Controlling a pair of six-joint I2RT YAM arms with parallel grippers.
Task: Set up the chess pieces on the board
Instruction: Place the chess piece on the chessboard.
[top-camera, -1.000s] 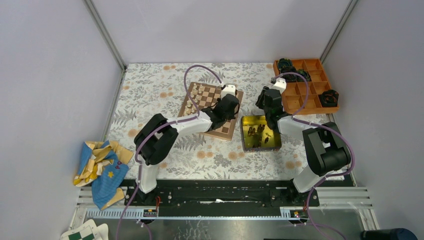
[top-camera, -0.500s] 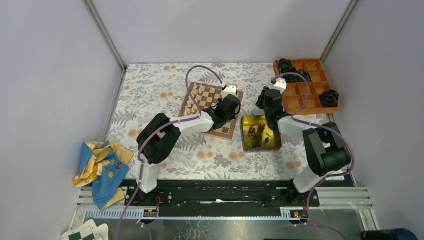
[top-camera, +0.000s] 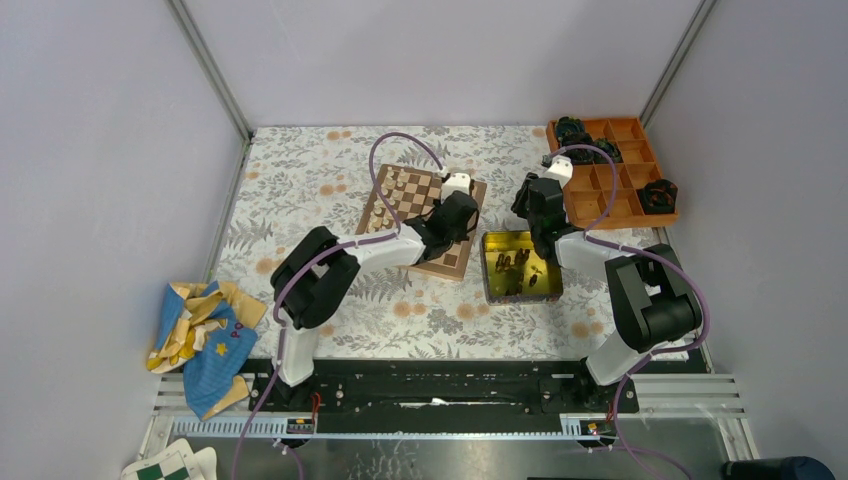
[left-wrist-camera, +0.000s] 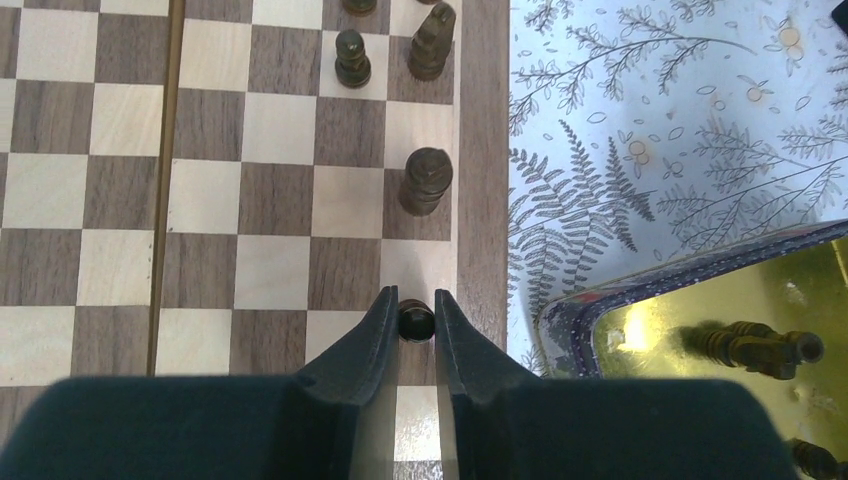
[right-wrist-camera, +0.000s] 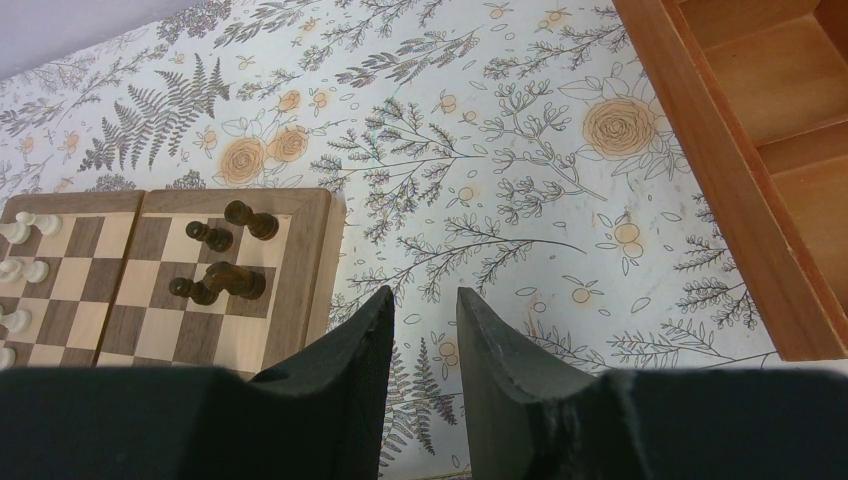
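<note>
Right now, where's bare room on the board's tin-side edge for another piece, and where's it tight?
Free: the board squares inward of the dark pieces, and the edge square between the lone dark piece and the pair beyond it. The floral cloth between board and yellow tin is bare too. Tight: beside the left gripper, shut on a small dark piece.

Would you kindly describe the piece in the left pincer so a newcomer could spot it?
Start at the wooden chessboard, along its edge nearest the yellow tin. The dark piece there is clamped in the left pincer; the other dark pieces nearby stand free.
</note>
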